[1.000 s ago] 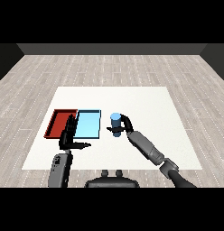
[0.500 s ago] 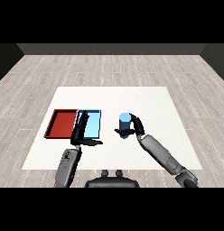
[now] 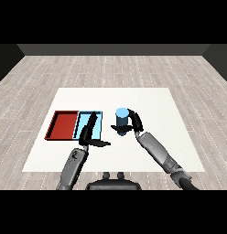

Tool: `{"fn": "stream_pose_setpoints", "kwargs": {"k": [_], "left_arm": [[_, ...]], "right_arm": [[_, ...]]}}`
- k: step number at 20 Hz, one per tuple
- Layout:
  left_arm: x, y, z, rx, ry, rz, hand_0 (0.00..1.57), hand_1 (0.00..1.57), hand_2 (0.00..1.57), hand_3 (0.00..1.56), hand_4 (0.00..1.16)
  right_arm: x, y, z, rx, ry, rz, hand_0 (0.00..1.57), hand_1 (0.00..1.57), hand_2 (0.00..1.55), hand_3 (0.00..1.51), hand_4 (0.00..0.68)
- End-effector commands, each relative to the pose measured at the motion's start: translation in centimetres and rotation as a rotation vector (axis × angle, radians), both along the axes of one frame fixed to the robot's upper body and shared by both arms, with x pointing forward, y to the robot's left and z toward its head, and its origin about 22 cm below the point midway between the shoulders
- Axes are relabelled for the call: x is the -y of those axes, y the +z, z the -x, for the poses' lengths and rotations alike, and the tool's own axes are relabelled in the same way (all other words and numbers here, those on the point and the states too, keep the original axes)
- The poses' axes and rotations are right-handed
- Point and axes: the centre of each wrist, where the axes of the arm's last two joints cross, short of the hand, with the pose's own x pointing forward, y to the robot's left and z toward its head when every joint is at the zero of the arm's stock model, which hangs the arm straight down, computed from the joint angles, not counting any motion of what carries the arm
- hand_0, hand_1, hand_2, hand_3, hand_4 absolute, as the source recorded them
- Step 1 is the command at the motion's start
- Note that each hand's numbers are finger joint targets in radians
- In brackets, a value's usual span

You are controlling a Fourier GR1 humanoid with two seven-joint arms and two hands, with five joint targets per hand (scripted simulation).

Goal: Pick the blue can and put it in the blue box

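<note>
The right hand (image 3: 132, 122) is curling round the blue can (image 3: 121, 119), with fingers arching over the can's far side and the thumb reaching across its near side; the can is standing roughly upright inside that grasp, and whether its base is touching the white table (image 3: 152, 100) cannot be told. Just to the left of this hand the blue box (image 3: 99, 119) is lying, its near rim close beside the can, and beyond that, touching it side to side, the red box (image 3: 65, 125).

The left hand (image 3: 89, 134) is reaching over the blue box, its fingers straight and spread, holding nothing, with the thumb pointing toward the can.

The main risk, as I judge it, is crowding: the left hand is occupying the very space where the can needs to go, so carrying the can leftward could knock it against those fingers. The can could also be catching on the tray's rim if it is travelling too low.
</note>
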Motion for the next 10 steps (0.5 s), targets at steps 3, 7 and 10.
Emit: {"fn": "stream_pose_setpoints", "kwargs": {"k": [3, 7, 10], "left_arm": [[2.2, -0.7, -2.1, -0.021, -0.051, -0.005, 0.00, 0.00, 0.00, 0.00, 0.00], [2.2, -0.4, -1.3, -0.034, -0.064, 0.011, 0.00, 0.00, 0.00, 0.00, 0.00], [1.8, -0.4, -0.3, -0.041, -0.056, 0.013, 0.00, 0.00, 0.00, 0.00, 0.00]], "right_arm": [[-1.9, 1.4, 0.7, 0.059, 0.008, 0.004, 1.50, 1.50, 1.46, 1.39, 0.601], [-2.2, 2.7, 0.6, 0.066, 0.005, -0.011, 1.50, 1.50, 1.46, 1.39, 0.585], [0.2, 3.6, 1.4, 0.080, -0.006, 0.007, 1.45, 1.45, 1.44, 1.37, 0.588]]}}
